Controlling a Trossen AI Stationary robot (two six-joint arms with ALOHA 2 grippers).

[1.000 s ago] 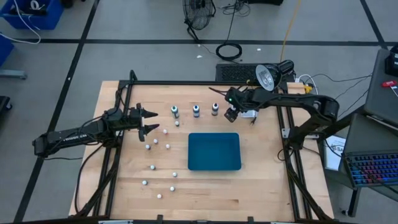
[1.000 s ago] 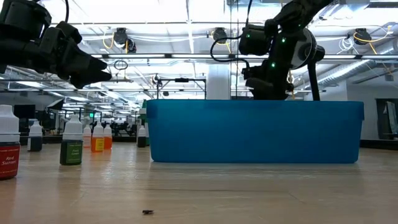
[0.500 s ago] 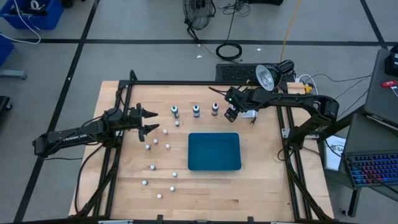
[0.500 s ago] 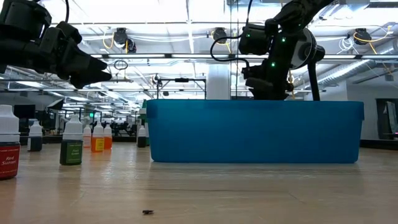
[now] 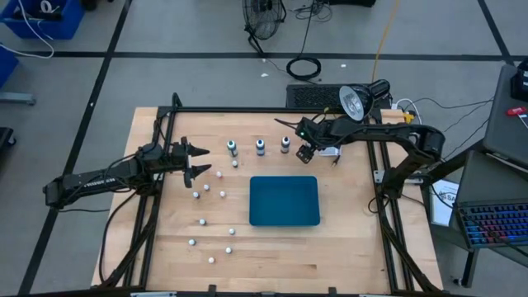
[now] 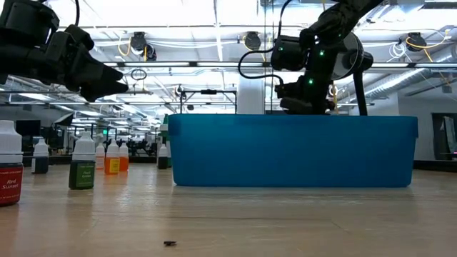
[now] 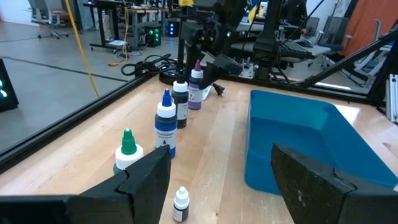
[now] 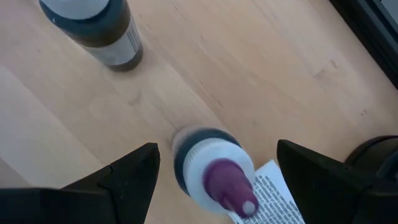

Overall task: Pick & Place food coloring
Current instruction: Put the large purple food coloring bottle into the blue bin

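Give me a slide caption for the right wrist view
Right claw open directly above a purple-tipped food coloring bottle, a dark bottle standing apart on the wooden table.
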